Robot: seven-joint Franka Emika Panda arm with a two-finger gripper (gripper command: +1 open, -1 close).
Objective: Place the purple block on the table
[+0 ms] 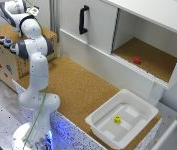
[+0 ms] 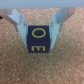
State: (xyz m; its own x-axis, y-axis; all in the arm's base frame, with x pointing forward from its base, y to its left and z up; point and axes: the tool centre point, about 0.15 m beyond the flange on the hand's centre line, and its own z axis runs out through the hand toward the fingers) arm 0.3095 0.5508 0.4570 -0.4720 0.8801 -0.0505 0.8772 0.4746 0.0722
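The purple block (image 2: 41, 40) is dark, with yellow letters on two faces, and fills the middle of the wrist view. My gripper (image 2: 41, 32) is shut on it, one pale finger (image 2: 19, 24) pressed to each side. Speckled cork lies right under the block; I cannot tell whether the block touches it. In the exterior view my gripper (image 1: 32, 9) is high at the far left, over the back of the wooden box (image 1: 3, 57), and the block is hidden there. The table (image 1: 73, 85) of brown cork stretches across the middle.
The wooden box carries coloured buttons (image 1: 5, 41). A white bin (image 1: 95, 120) at the table's front right holds a small yellow block (image 1: 117, 119). Behind the table a white cabinet with a black handle (image 1: 83, 20) stands open, with a red block (image 1: 136, 60) inside.
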